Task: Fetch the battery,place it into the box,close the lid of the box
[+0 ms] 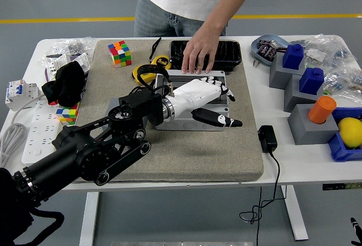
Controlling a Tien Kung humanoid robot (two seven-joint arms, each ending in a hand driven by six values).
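Grey box (218,123): sits on the felt mat (186,155) at mid table; mostly covered by the robot's hand, so only its front wall, right corner and far rim show. The lid looks lowered flat over it, but whether it is fully shut cannot be told.
Battery: not visible; the box's inside is hidden, so its whereabouts cannot be told.
Left hand (205,100): white with black fingers, lying palm down across the top of the box. The fingers (223,121) are stretched out flat and relaxed, gripping nothing, the thumb reaching past the front right of the box.
Left arm (96,150): black, comes in from the lower left and hides the mat's left front part.
Right arm: out of view but for the fingertips at the lower right corner.
Person's hand (198,54): reaches from the far side, fingers spread, resting on the near rim of the black tray and touching the far edge of the box.
Black tray (229,54): just behind the box; what it holds cannot be made out.
Blue dish (260,56): far right of the mat, holds small dark items too small to name.
Blue bin (339,150): at the right edge, cut off by the frame, holds a yellow fruit (350,132).
Grey blocks (308,128): right side, carrying blue pieces (311,80) and an orange cylinder (322,109).
Puzzle cube (119,52): on the mat's far left corner.
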